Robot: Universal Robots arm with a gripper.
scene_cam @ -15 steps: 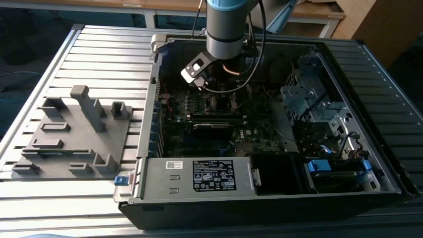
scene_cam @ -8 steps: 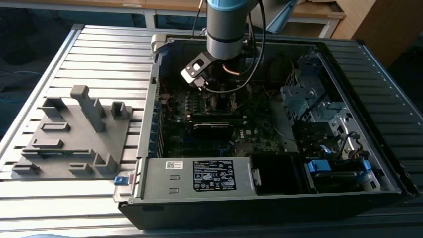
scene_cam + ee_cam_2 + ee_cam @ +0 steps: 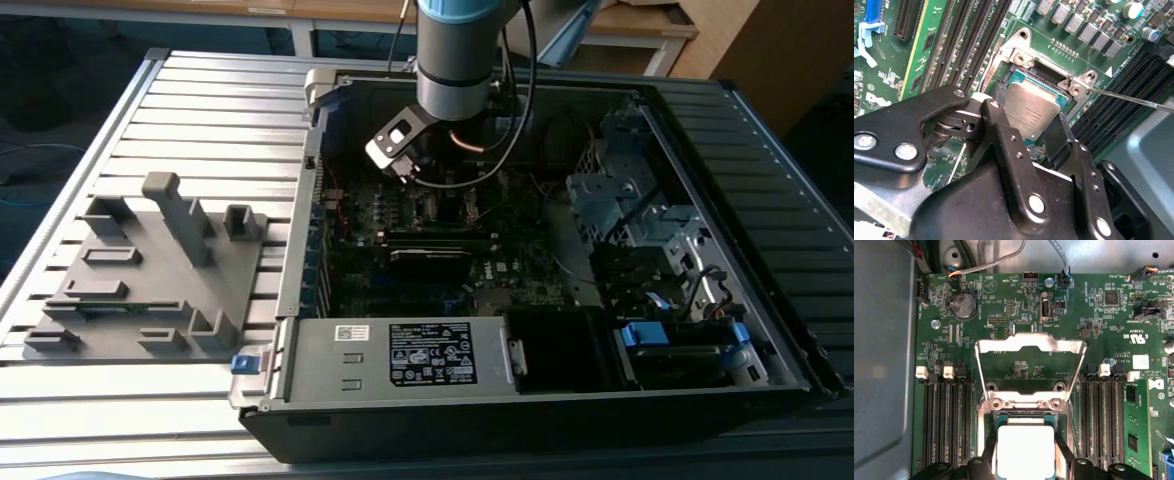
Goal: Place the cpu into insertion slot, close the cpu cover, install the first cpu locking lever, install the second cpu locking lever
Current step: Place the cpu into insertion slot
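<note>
Exterior view, arm: the arm (image 3: 461,60) (image 3: 404,165) reaches down into the open computer case (image 3: 534,430), with the gripper low over the motherboard (image 3: 400,285).
Second wrist view, grip: the fingers (image 3: 999,125) are narrowed onto two opposite edges of the cpu (image 3: 1031,107) and seem to clamp it.
Second wrist view, slot: the insertion slot (image 3: 1041,72) lies right under the chip, its dark rim showing just past the fingertips. Whether the chip is seated cannot be told.
First wrist view, cover: the cpu cover (image 3: 1031,342) stands open beyond the fingertips, clear of the chip.
Risk, skew: a tilted or mis-keyed chip could bend the socket contacts.
Risk, release: uneven opening might drag it sideways.
Risk, clearance: the memory slots (image 3: 946,425) flank the fingers closely, so a sideways drift could strike them.
</note>
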